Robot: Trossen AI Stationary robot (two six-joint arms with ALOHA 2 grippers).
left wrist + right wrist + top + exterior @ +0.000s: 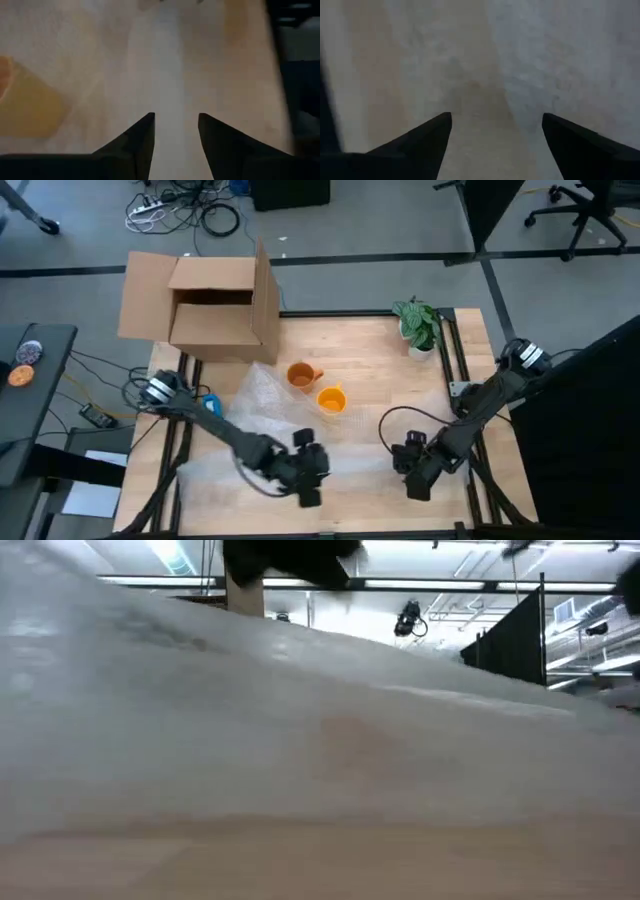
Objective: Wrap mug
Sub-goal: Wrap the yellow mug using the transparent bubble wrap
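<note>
Two mugs: orange, seen standing on the table (360, 350) in the high view; one mug (301, 375) lies nearer the box, the other mug (331, 400) just beside it toward the front edge; both are bare, and which one is the task's cannot be told.
Wrap: a clear sheet of wrap (262, 408) is spread across the table's middle, its edge reaching the two mugs; in the low view it fills most of the picture as a pale haze (300, 720).
Left gripper: the left gripper (310, 470) is held low over the front part of the wrap, near the front edge; in its wrist view the fingers (137, 140) are parted, with nothing between them, and an orange shape is seen blurred off to one side.
Right gripper: the right gripper (415, 470) is held low over the right part of the wrap at the front right, well apart from the mugs; its fingers (427, 135) are spread wide and empty.
Box: an open cardboard box (210, 305) is set at the back left corner.
Plant: a small potted plant (420, 328) stands at the back right.
</note>
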